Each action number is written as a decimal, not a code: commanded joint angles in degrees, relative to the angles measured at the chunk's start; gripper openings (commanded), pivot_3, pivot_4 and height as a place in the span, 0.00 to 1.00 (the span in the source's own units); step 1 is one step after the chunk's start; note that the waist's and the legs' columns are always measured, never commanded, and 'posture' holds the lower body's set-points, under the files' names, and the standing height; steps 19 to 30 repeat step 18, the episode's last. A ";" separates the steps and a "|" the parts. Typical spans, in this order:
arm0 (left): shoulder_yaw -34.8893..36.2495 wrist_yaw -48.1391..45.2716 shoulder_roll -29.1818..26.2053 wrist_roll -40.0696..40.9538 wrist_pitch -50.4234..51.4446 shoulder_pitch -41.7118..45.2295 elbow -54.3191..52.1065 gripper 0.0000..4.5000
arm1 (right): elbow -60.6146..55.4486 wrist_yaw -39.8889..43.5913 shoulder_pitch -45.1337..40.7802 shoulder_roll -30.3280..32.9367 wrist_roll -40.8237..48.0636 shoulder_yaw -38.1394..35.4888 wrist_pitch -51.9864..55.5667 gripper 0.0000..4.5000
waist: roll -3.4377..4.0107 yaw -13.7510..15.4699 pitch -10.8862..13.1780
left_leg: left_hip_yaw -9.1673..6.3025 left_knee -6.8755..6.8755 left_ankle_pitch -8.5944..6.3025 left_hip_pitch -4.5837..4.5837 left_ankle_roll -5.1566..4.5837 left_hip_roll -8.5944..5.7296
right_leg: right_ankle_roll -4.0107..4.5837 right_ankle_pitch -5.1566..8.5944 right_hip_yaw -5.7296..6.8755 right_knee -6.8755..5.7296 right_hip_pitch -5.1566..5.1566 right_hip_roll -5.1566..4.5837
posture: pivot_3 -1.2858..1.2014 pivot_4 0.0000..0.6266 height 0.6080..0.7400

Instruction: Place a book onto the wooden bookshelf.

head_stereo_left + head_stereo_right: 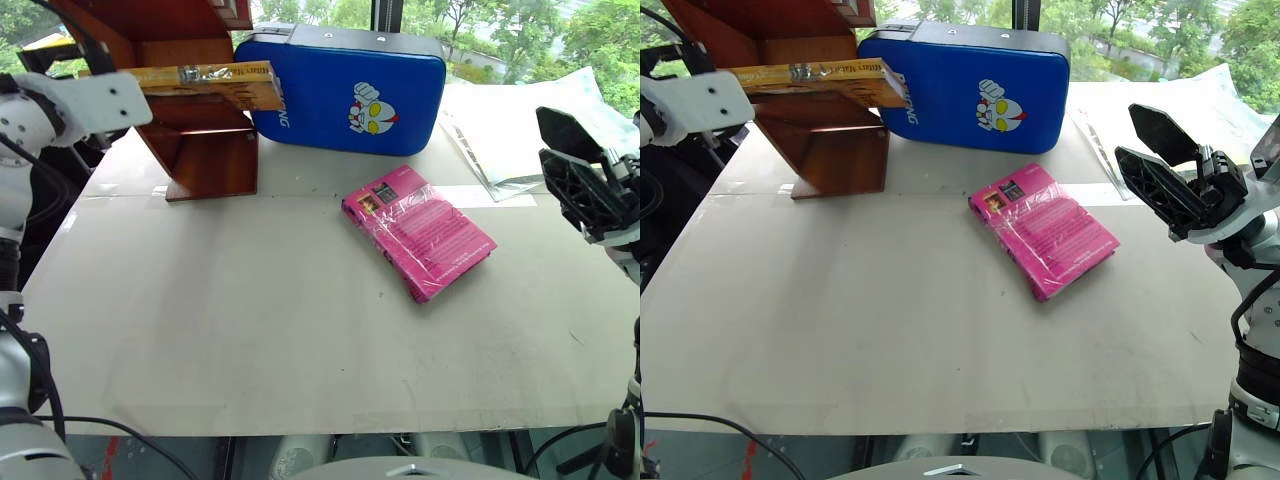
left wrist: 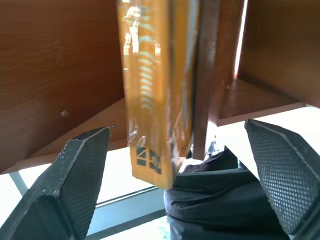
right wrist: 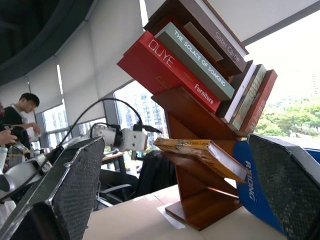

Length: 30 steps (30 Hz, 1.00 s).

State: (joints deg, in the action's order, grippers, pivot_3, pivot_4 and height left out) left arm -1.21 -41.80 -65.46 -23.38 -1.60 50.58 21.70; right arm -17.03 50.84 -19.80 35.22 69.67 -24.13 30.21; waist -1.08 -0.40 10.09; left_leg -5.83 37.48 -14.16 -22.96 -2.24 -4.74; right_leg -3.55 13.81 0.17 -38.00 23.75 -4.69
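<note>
At the desk's far-left corner our left gripper (image 2: 175,165) has its jaws spread wide, released, w/ the book (image 1: 215,82) lying flat on a lower shelf of the wooden bookshelf (image 1: 205,150), its end sticking out past the shelf edge toward the blue padded case (image 1: 345,90). We judge the placing step about done; next move is backing the left arm off w/o nudging the overhanging book. Mid-desk lies the pink book (image 1: 418,232), untouched. At the right edge our right gripper (image 1: 1165,165) hangs w/ jaws apart, empty.
</note>
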 commanded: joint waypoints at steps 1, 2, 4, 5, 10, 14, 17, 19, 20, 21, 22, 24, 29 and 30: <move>7.37 -5.43 3.51 12.96 8.13 -0.67 -11.99 0.99 | -0.23 2.40 4.19 1.70 -3.05 -3.03 -1.67 1.00 | -0.02 0.39 -0.01 | -0.03 0.03 0.01 -0.04 0.01 0.00 | 0.00 0.00 -0.01 0.02 -0.01 -0.01 | 0.52 0.24 1.00; 9.73 -9.98 7.20 24.73 15.26 -4.13 -20.65 0.99 | 0.32 3.15 7.00 2.09 -5.31 -3.66 -2.62 1.00 | -0.02 0.36 -0.01 | -0.03 0.06 0.04 -0.06 0.06 0.00 | 0.00 0.00 -0.02 0.02 -0.02 -0.04 | 0.52 0.24 1.00; 13.47 -15.38 12.26 43.97 28.15 -11.39 -33.96 0.99 | 1.38 3.89 11.05 2.64 -10.03 -4.03 -4.70 1.00 | 0.26 -0.12 -0.19 | 0.07 0.09 0.11 -0.05 0.20 -0.02 | 0.00 0.00 -0.05 0.00 -0.01 -0.24 | 0.52 0.24 1.00; 14.98 -16.60 14.08 51.59 34.49 -16.27 -40.12 0.99 | 2.01 4.50 13.18 3.25 -13.28 -3.64 -6.22 1.00 | 0.27 -0.15 -0.22 | 0.16 0.12 0.11 0.04 0.20 -0.02 | -0.08 0.03 -0.12 0.00 -0.10 -0.34 | 0.52 0.24 1.00; 13.13 -8.95 20.15 54.67 44.50 -38.91 -50.93 0.99 | 6.53 7.84 26.49 5.66 -30.91 -0.09 -16.75 1.00 | 0.33 -0.94 -0.19 | 0.37 0.00 0.09 0.19 0.18 0.04 | -0.11 0.08 -0.72 -0.01 0.02 -0.18 | 0.52 0.24 1.00; 7.02 -1.15 26.89 45.05 34.52 -51.52 -49.02 0.99 | 15.22 5.88 32.41 3.31 -42.00 1.19 -27.96 1.00 | 0.46 -0.29 -0.26 | 0.49 -0.05 -0.05 0.49 -0.06 0.28 | 0.15 -0.11 -0.85 0.03 -0.15 0.06 | 0.52 0.24 1.00; 4.54 0.61 29.33 40.08 27.33 -56.67 -46.25 0.99 | 18.90 6.08 34.25 1.30 -44.48 1.59 -32.61 1.00 | 0.29 0.21 -0.17 | 0.71 -0.04 -0.08 1.16 -0.04 0.42 | 0.19 0.13 -0.95 0.13 -0.83 0.06 | 0.52 0.24 1.00; 3.87 0.84 29.84 38.70 24.82 -58.01 -44.89 0.99 | 20.46 6.03 34.36 0.64 -45.34 1.65 -34.70 1.00 | 0.29 0.21 -0.17 | 0.72 -0.03 -0.11 1.17 0.01 0.47 | 0.21 0.10 -0.94 0.14 -0.85 0.06 | 0.52 0.24 1.00; 3.87 0.84 29.84 38.70 24.82 -58.01 -44.89 0.99 | 20.46 6.03 34.36 0.64 -45.34 1.65 -34.70 1.00 | 0.29 0.21 -0.17 | 0.72 -0.03 -0.11 1.17 0.01 0.47 | 0.21 0.10 -0.94 0.14 -0.85 0.06 | 0.52 0.24 1.00; 3.87 0.84 29.84 38.70 24.82 -58.01 -44.89 0.99 | 20.46 6.03 34.36 0.64 -45.34 1.65 -34.70 1.00 | 0.29 0.21 -0.17 | 0.72 -0.03 -0.11 1.17 0.01 0.47 | 0.21 0.10 -0.94 0.14 -0.85 0.06 | 0.52 0.24 1.00; 3.87 0.84 29.84 38.70 24.82 -58.01 -44.89 0.99 | 20.46 6.03 34.36 0.64 -45.34 1.65 -34.70 1.00 | 0.29 0.21 -0.17 | 0.72 -0.03 -0.11 1.17 0.01 0.47 | 0.21 0.10 -0.94 0.14 -0.85 0.06 | 0.52 0.24 1.00; 3.87 0.84 29.84 38.70 24.82 -58.01 -44.89 0.99 | 20.46 6.03 34.36 0.64 -45.34 1.65 -34.70 1.00 | 0.29 0.21 -0.17 | 0.72 -0.03 -0.11 1.17 0.01 0.47 | 0.21 0.10 -0.94 0.14 -0.85 0.06 | 0.52 0.24 1.00; 3.87 0.84 29.84 38.70 24.82 -58.01 -44.89 0.99 | 20.46 6.03 34.36 0.64 -45.34 1.65 -34.70 1.00 | 0.29 0.21 -0.17 | 0.72 -0.03 -0.11 1.17 0.01 0.47 | 0.21 0.10 -0.94 0.14 -0.85 0.06 | 0.52 0.24 1.00; 3.87 0.84 29.84 38.70 24.82 -58.01 -44.89 0.99 | 20.46 6.03 34.36 0.64 -45.34 1.65 -34.70 1.00 | 0.29 0.21 -0.17 | 0.72 -0.03 -0.11 1.17 0.01 0.47 | 0.21 0.10 -0.94 0.14 -0.85 0.06 | 0.52 0.24 1.00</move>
